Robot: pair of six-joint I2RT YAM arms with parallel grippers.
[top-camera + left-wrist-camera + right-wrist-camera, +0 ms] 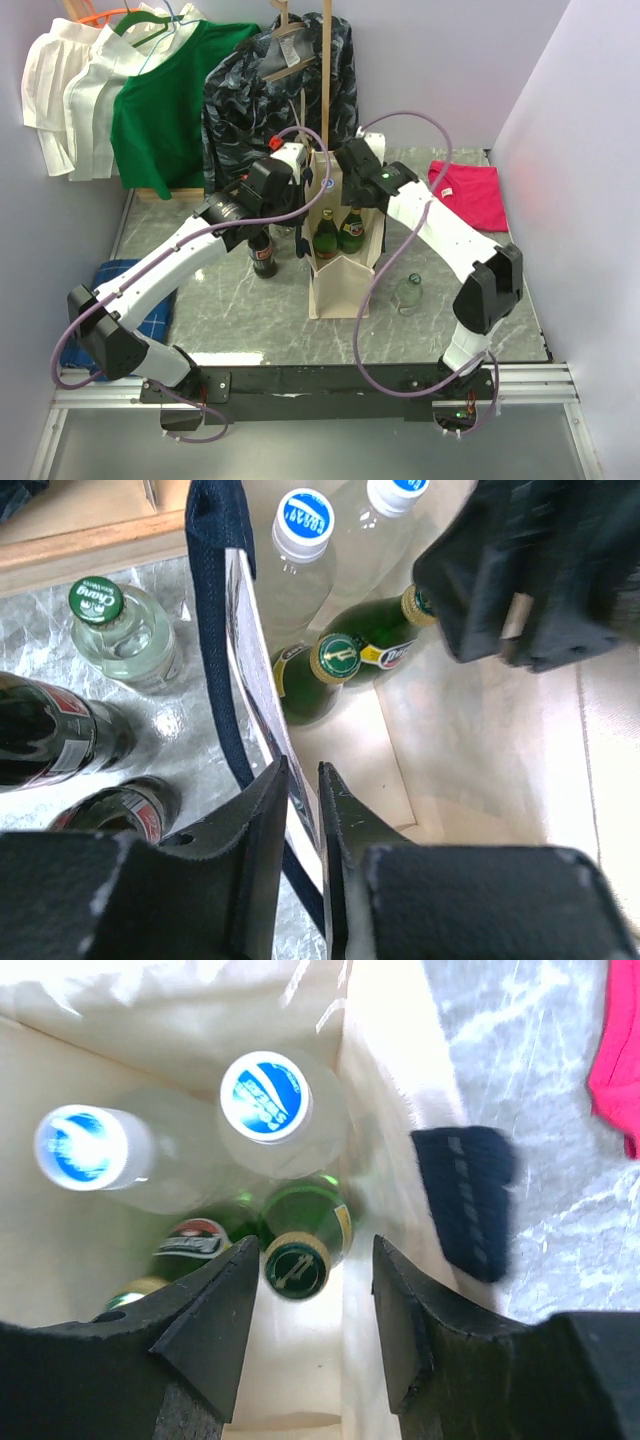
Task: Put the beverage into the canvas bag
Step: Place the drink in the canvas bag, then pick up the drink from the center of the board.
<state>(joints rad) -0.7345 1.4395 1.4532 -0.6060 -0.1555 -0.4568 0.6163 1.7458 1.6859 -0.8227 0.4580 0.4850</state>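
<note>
The cream canvas bag [341,282] stands open at mid-table, its navy handle [215,600] on the left side. My left gripper [303,770] straddles the bag's left wall, at the rim. Over the bag's mouth hangs my right gripper [315,1250], open. A green beverage bottle [296,1265] with a gold-rimmed cap stands inside, just beyond the left fingertip, untouched. Inside the bag too are another green bottle [195,1240] and two clear bottles with blue caps [265,1095].
Left of the bag stand a clear bottle with a green cap [97,600] and two dark cola bottles [50,740]. A clear bottle [408,293] stands to its right. Hanging garments [160,100] line the back, with a pink cloth [470,190] and a blue checked cloth [120,280].
</note>
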